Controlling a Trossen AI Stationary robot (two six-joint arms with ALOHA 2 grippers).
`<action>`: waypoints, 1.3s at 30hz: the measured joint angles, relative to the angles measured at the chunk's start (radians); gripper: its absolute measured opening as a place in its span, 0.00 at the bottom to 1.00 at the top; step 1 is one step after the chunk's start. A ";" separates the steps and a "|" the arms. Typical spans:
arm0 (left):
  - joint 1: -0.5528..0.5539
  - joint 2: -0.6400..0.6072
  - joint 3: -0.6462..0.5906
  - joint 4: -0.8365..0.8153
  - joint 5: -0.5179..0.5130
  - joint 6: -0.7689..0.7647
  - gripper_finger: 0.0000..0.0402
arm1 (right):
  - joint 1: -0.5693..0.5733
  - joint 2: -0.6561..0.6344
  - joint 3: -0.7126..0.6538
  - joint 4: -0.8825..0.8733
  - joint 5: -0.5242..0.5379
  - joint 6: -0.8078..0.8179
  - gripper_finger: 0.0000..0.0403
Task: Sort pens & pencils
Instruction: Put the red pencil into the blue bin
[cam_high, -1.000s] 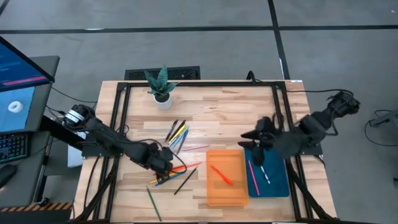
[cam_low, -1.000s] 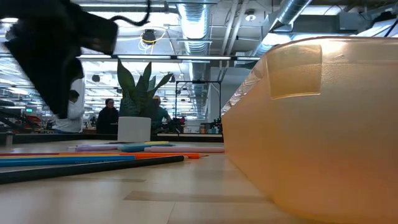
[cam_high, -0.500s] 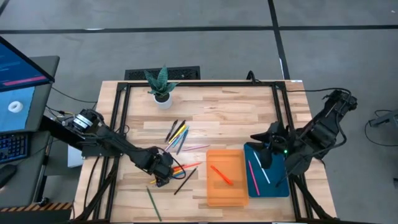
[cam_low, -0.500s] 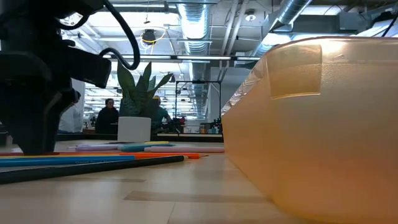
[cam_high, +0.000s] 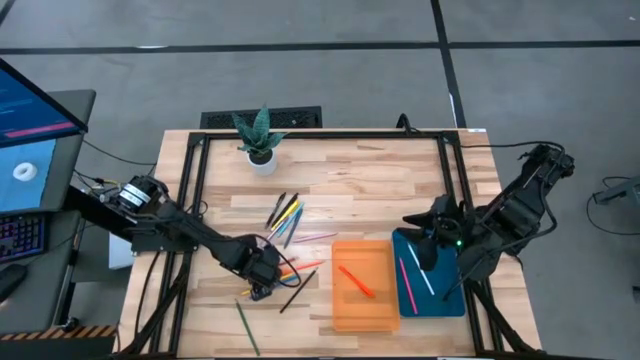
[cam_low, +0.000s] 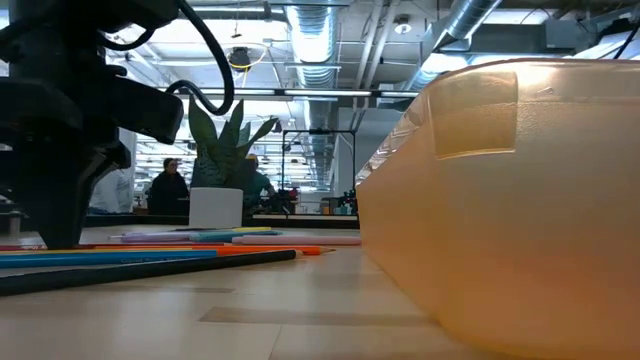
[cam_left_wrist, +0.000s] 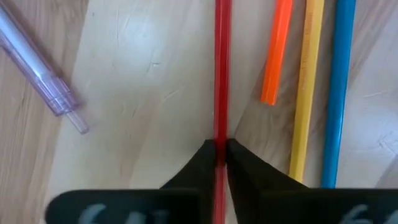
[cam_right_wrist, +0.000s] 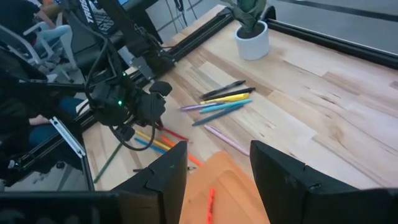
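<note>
High view: the left gripper (cam_high: 262, 280) is down on the wooden counter (cam_high: 350, 180) among a loose cluster of thin coloured pens and pencils (cam_high: 285, 270), left of the flat orange plastic tray (cam_high: 380, 300). A second cluster (cam_high: 284, 212) lies farther back, near a small potted plant (cam_high: 259, 140). The right gripper (cam_high: 425, 240) hangs over the flat blue tray (cam_high: 450, 300).

Low view: the left gripper (cam_low: 60, 215) stands at the left over long sticks on the counter, the orange tray wall (cam_low: 520, 200) filling the right.

Left wrist view: its fingers (cam_left_wrist: 239, 171) pinch a thin red stick (cam_left_wrist: 221, 74); orange (cam_left_wrist: 277, 50), yellow (cam_left_wrist: 308, 87) and blue (cam_left_wrist: 339, 87) sticks lie beside it, a clear violet pen (cam_left_wrist: 37, 68) apart.

Right wrist view: the right fingers (cam_right_wrist: 280, 174) are spread, holding nothing.
</note>
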 joint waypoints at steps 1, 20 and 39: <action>0.007 0.000 0.000 0.000 0.008 -0.005 0.03 | 0.000 0.000 0.000 -0.003 0.000 0.000 0.49; -0.007 -0.440 0.038 0.177 -0.403 -0.193 0.01 | 0.046 -0.001 0.000 -0.111 0.075 0.084 0.49; -0.002 -0.447 0.042 1.108 -0.638 0.448 0.01 | -0.366 0.087 0.000 0.795 -0.314 -0.738 0.49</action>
